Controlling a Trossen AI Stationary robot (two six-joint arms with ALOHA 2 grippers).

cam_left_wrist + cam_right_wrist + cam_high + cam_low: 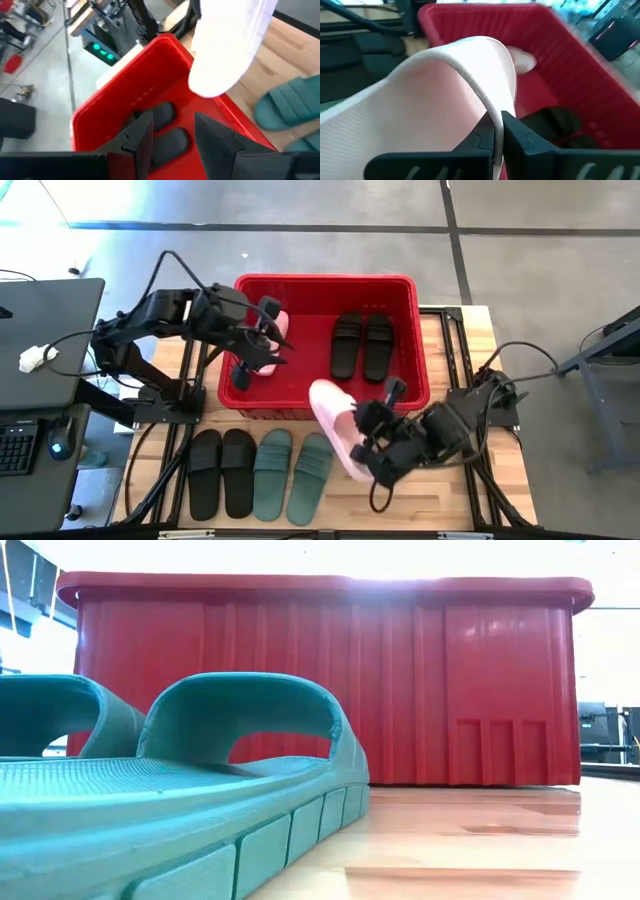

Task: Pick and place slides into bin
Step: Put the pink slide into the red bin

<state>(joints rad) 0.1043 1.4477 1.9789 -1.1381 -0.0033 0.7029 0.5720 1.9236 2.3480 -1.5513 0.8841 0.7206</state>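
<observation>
The right gripper [499, 131] is clamped on the thin, ribbed strap of a pale pink slide [335, 425], holding it over the near rim of the ridged red plastic bin [410, 380]. The left gripper [172, 132] hangs parted and empty over the bin. A matte black pair [362, 345] lies inside; a textured sage-green pair [292, 470] rests on the wooden table [500, 470].

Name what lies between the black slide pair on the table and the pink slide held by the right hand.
In the high view, the sage-green slide pair lies between them on the table.
</observation>
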